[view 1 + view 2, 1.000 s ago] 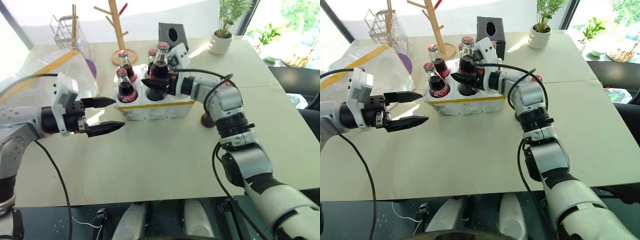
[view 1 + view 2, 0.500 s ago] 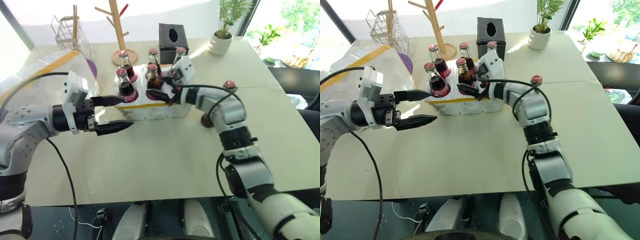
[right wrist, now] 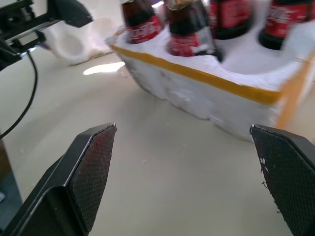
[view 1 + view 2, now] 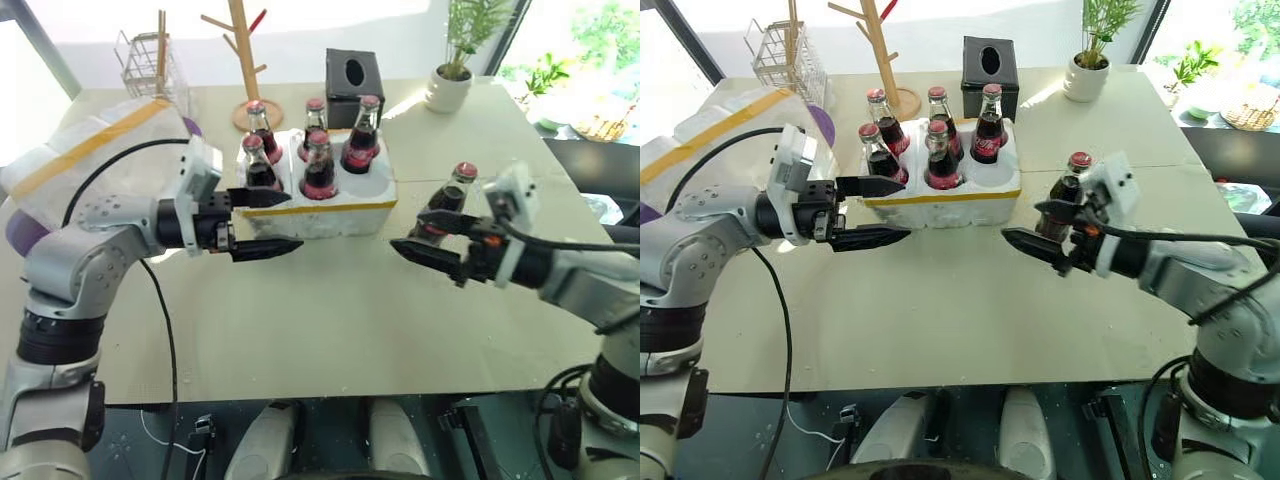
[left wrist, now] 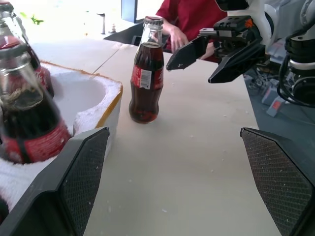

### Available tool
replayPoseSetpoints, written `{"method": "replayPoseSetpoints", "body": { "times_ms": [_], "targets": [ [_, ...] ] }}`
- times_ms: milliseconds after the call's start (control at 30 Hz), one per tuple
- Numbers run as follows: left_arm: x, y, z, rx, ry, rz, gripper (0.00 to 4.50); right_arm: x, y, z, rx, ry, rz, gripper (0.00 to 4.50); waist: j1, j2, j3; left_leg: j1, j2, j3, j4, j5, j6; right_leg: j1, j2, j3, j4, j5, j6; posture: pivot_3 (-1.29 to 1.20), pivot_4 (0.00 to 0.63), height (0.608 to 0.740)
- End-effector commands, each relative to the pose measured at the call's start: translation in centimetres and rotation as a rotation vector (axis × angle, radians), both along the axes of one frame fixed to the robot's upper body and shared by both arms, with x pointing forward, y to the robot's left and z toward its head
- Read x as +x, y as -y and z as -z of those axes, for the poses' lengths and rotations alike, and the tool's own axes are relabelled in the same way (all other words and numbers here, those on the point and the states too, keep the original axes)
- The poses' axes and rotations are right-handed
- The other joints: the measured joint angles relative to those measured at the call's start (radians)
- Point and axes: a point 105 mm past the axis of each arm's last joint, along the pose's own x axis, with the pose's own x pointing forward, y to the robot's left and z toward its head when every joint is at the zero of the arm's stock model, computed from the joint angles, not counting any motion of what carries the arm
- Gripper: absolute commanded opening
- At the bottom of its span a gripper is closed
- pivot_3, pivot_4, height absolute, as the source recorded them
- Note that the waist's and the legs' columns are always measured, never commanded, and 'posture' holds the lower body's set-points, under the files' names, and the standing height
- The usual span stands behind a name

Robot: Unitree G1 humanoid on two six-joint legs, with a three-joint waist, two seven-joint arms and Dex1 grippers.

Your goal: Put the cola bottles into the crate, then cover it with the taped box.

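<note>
Five bottles (image 4: 940,155) upright in crate (image 4: 940,205); near-right hole empty. Sixth bottle (image 4: 1065,200) loose on table (image 4: 940,320), upright, long axis vertical, right of crate, well apart. R gripper (image 4: 1035,228) nearer: fingers wide, empty, tips pointing left, bottle just behind/beside far finger, not between jaws. L gripper (image 4: 875,212) near crate's near-left side, fingers wide, empty, pointing right; farther from loose bottle. Taped box (image 4: 700,130) far left w/ yellow band. Judgement: R needs to shift right/far so jaws straddle bottle. Labels red w/ white script, likely Coca-Cola; not fully legible.
</note>
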Motion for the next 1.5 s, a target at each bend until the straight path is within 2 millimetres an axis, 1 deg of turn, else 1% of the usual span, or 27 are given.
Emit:
{"method": "replayPoseSetpoints", "body": {
  "times_ms": [33, 67, 133, 233, 400, 500, 600, 833, 867, 933, 967, 1000, 1033, 1067, 1100, 1233, 1300, 1367, 1400, 1433, 1500],
  "targets": [
    [0.0, 0.4, -0.7, 0.000, 0.038, 0.031, 4.50, -0.3, 2.7, 0.5, -0.099, 0.041, 0.171, 4.46, -0.001, 0.000, 0.000, 0.000, 0.000, 0.000, 0.000, 0.000, 0.000, 0.000, 0.000, 0.000, 0.000, 0.000, 0.000, 0.00, 0.150, 0.740],
    [0.0, 0.4, -0.7, 0.001, 0.038, 0.037, 4.50, -0.3, 3.2, 0.8, -0.114, 0.041, 0.202, 4.46, -0.002, 0.000, 0.000, 0.000, 0.000, 0.000, 0.000, 0.000, -0.001, 0.000, 0.000, 0.000, 0.000, 0.000, 0.000, 0.00, 0.150, 0.740],
    [-0.1, 0.7, -0.7, 0.001, 0.039, 0.052, 4.50, 0.4, 4.5, 1.5, -0.108, 0.043, 0.298, 4.46, -0.004, 0.000, 0.000, 0.000, 0.000, 0.001, 0.000, 0.000, -0.001, 0.000, 0.000, 0.000, 0.000, 0.000, 0.000, 0.00, 0.150, 0.740],
    [-0.1, 1.0, -0.7, 0.001, 0.042, 0.065, 4.50, 1.5, 5.2, 2.3, -0.112, 0.067, 0.359, 4.46, -0.004, 0.000, 0.000, 0.001, 0.000, 0.002, 0.000, 0.000, -0.001, 0.000, 0.000, 0.001, 0.000, 0.000, 0.000, 0.00, 0.150, 0.740],
    [-0.5, 1.4, -0.5, 0.009, 0.038, 0.092, 4.50, 3.7, 4.6, 2.8, -0.069, 0.113, 0.382, 4.46, -0.004, 0.000, 0.000, 0.001, 0.000, 0.002, 0.000, 0.002, -0.003, 0.000, 0.000, 0.001, 0.000, 0.000, 0.000, 0.00, 0.150, 0.740],
    [-0.8, 1.6, -0.4, 0.017, 0.038, 0.101, 4.50, 4.6, 4.3, 3.3, -0.047, 0.121, 0.377, 4.46, -0.005, 0.000, 0.000, 0.001, 0.000, 0.002, 0.000, 0.002, -0.003, 0.000, 0.000, 0.001, 0.000, 0.000, 0.000, 0.00, 0.150, 0.740],
    [-0.8, 1.4, -0.4, 0.026, 0.044, 0.097, 4.50, 5.6, 3.8, 3.5, -0.028, 0.134, 0.363, 4.46, -0.003, 0.000, 0.000, 0.001, 0.000, 0.002, 0.000, 0.002, -0.003, 0.000, 0.000, 0.001, 0.000, 0.000, 0.000, 0.00, 0.150, 0.740],
    [-0.8, 1.0, -0.4, 0.038, 0.049, 0.087, 4.50, 8.8, 3.1, 4.6, 0.016, 0.134, 0.368, 4.46, -0.006, 0.000, 0.000, 0.001, 0.000, 0.002, 0.000, 0.002, -0.003, 0.000, 0.001, 0.001, 0.000, 0.000, 0.000, 0.00, 0.150, 0.740],
    [-0.8, 1.0, -0.4, 0.037, 0.051, 0.085, 4.50, 9.0, 2.9, 4.4, 0.022, 0.145, 0.359, 4.24, -0.006, 0.000, 0.000, 0.001, 0.000, 0.002, 0.000, 0.002, -0.003, 0.000, 0.001, 0.001, 0.000, 0.000, 0.000, 0.00, 0.150, 0.740],
    [-0.7, 1.0, -0.5, 0.037, 0.054, 0.081, 4.50, 9.2, 2.6, 3.9, 0.025, 0.168, 0.336, 3.57, -0.004, 0.000, 0.000, 0.001, 0.000, 0.002, 0.000, 0.002, -0.003, 0.000, 0.001, 0.001, 0.000, 0.000, 0.000, 0.00, 0.150, 0.740],
    [-0.7, 1.0, -0.5, 0.036, 0.056, 0.076, 4.50, 9.0, 2.4, 3.3, 0.033, 0.185, 0.318, 3.07, -0.004, 0.000, 0.000, 0.001, 0.000, 0.002, 0.000, 0.002, -0.003, 0.000, 0.001, 0.001, 0.000, 0.000, 0.000, 0.00, 0.150, 0.740],
    [-0.6, 0.9, -0.5, 0.035, 0.058, 0.070, 4.50, 8.8, 2.3, 2.3, 0.043, 0.206, 0.299, 2.80, -0.003, 0.000, 0.000, 0.001, 0.000, 0.002, 0.000, 0.002, -0.003, 0.000, 0.001, 0.001, 0.000, 0.000, 0.000, 0.00, 0.150, 0.740],
    [-0.6, 0.9, -0.5, 0.034, 0.059, 0.065, 4.50, 8.6, 2.3, 1.4, 0.052, 0.226, 0.282, 2.80, -0.004, 0.000, 0.000, 0.000, 0.000, 0.002, 0.000, 0.002, -0.003, 0.000, 0.000, 0.001, 0.000, 0.000, 0.000, 0.00, 0.150, 0.740],
    [-0.5, 0.8, -0.6, 0.032, 0.061, 0.058, 4.50, 8.4, 2.1, 0.0, 0.058, 0.261, 0.253, 2.80, -0.005, 0.001, 0.000, 0.000, 0.000, 0.002, 0.000, 0.002, -0.003, 0.000, 0.001, 0.001, 0.000, 0.000, 0.000, 0.00, 0.150, 0.740],
    [-0.5, 0.7, -0.6, 0.031, 0.062, 0.054, 4.50, 8.3, 2.0, -0.9, 0.059, 0.283, 0.234, 2.80, -0.006, 0.001, 0.001, 0.000, 0.000, 0.002, 0.000, 0.002, -0.003, -0.001, 0.001, 0.001, 0.000, 0.000, 0.000, 0.00, 0.150, 0.740],
    [-0.3, 0.4, -0.6, 0.022, 0.068, 0.025, 4.50, 8.3, -0.1, -7.7, 0.104, 0.431, 0.100, 2.80, -0.018, 0.004, 0.002, 0.000, 0.001, 0.003, 0.000, 0.002, -0.003, -0.003, 0.001, 0.002, 0.001, 0.000, 0.000, 0.00, 0.150, 0.740],
    [-0.2, 0.4, -0.6, 0.018, 0.071, 0.018, 4.50, 8.6, -1.3, -9.7, 0.131, 0.460, 0.052, 2.80, -0.019, 0.004, 0.002, 0.000, 0.002, 0.004, -0.001, 0.002, -0.004, -0.004, 0.002, 0.002, 0.001, 0.000, 0.000, 0.00, 0.150, 0.740],
    [-0.1, 0.4, -0.7, 0.016, 0.076, 0.010, 4.50, 9.1, -3.0, -11.0, 0.162, 0.470, -0.010, 2.80, -0.014, 0.003, 0.002, 0.000, 0.005, 0.004, -0.001, 0.002, -0.004, -0.003, 0.004, 0.002, 0.000, 0.000, 0.000, 0.00, 0.150, 0.740],
    [-0.1, 0.4, -0.7, 0.015, 0.080, 0.006, 4.50, 9.5, -3.8, -11.2, 0.171, 0.464, -0.036, 2.80, -0.013, 0.003, 0.002, 0.000, 0.005, 0.003, -0.001, 0.002, -0.004, -0.003, 0.005, 0.002, 0.000, 0.000, 0.000, 0.00, 0.150, 0.740],
    [0.0, 0.4, -0.7, 0.014, 0.083, 0.003, 4.50, 9.8, -4.5, -11.2, 0.172, 0.459, -0.054, 2.80, -0.012, 0.002, 0.001, 0.000, 0.005, 0.003, -0.001, 0.002, -0.004, -0.003, 0.005, 0.002, 0.000, 0.000, 0.000, 0.00, 0.150, 0.740],
    [0.0, 0.3, -0.9, 0.011, 0.091, -0.006, 4.50, 10.6, -5.8, -10.5, 0.139, 0.446, -0.082, 2.80, -0.008, 0.002, 0.001, 0.000, 0.005, 0.003, -0.001, 0.002, -0.004, -0.002, 0.005, 0.002, 0.000, 0.000, 0.000, 0.00, 0.150, 0.740]
  ]
}}
